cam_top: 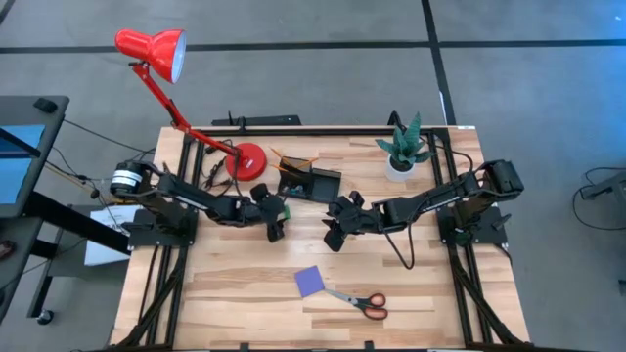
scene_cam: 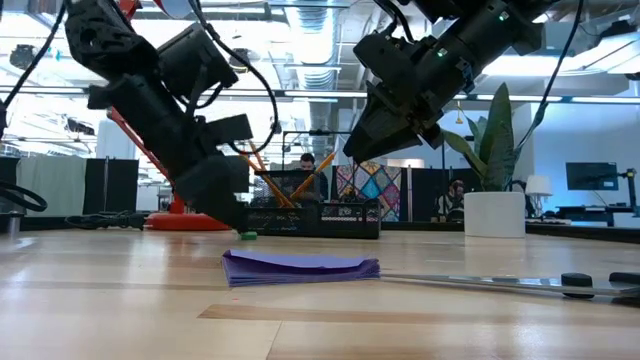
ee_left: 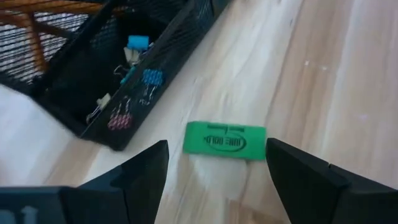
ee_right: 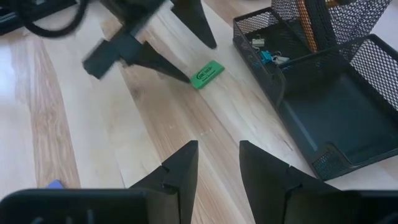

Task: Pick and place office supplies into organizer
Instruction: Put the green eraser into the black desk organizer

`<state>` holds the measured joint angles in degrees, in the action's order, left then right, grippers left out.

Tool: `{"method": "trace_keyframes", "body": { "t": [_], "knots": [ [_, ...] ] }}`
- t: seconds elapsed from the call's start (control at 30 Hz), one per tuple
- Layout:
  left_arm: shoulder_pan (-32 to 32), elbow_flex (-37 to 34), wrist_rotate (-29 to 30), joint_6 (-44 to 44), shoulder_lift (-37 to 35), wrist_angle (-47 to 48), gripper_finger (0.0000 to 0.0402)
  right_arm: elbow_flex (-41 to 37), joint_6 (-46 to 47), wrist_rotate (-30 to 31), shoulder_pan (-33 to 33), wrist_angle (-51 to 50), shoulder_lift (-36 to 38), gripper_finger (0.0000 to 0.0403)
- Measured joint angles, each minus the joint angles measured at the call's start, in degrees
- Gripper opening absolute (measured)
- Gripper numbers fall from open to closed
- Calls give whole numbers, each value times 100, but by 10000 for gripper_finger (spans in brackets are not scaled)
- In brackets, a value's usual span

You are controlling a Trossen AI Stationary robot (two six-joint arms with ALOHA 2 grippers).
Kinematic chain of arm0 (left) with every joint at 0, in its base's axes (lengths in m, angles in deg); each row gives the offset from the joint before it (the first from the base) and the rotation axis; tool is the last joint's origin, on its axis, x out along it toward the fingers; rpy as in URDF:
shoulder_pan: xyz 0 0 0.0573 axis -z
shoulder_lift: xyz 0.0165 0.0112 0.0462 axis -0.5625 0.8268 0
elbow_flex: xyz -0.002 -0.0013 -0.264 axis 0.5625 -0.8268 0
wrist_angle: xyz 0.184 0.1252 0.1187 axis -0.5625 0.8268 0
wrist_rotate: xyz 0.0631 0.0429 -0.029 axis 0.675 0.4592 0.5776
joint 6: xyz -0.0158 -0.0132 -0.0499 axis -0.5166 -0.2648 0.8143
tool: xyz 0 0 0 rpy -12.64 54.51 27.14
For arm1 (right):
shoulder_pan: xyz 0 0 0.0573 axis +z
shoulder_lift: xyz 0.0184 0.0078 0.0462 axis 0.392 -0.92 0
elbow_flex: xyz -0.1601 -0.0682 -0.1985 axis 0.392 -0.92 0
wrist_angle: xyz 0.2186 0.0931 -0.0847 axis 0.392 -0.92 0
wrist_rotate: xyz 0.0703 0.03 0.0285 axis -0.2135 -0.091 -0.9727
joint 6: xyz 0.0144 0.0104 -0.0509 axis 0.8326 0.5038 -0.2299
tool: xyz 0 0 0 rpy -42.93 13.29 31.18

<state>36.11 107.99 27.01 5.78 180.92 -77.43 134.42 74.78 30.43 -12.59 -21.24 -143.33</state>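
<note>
Left gripper part open, empty, straddling green eraser on bench beside organizer; next: lower, close.

We see a red desk lamp: its round base sits on the wooden surface just behind the left claw, with the shade hanging out past the far-left edge. A potted green plant stands at the back right, well behind the right claw. Grey floor surrounds everything.
</note>
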Motion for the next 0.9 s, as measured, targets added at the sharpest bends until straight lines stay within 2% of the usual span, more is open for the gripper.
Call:
{"method": "trace_keyframes", "body": {
  "t": [0.33, 0.73, 0.9],
  "knots": [
    [-261, 12, -248, -188, 503, -608, 261, 2, 0, -2, 1, 1, 0, 113],
    [-264, 7, -401, 813, 516, -520, 261, 2, 0, -2, 3, 1, 0, 113],
    [-264, 7, -471, 887, 516, -448, 261, 2, 0, -2, 3, 0, 0, 113]
  ]
}}
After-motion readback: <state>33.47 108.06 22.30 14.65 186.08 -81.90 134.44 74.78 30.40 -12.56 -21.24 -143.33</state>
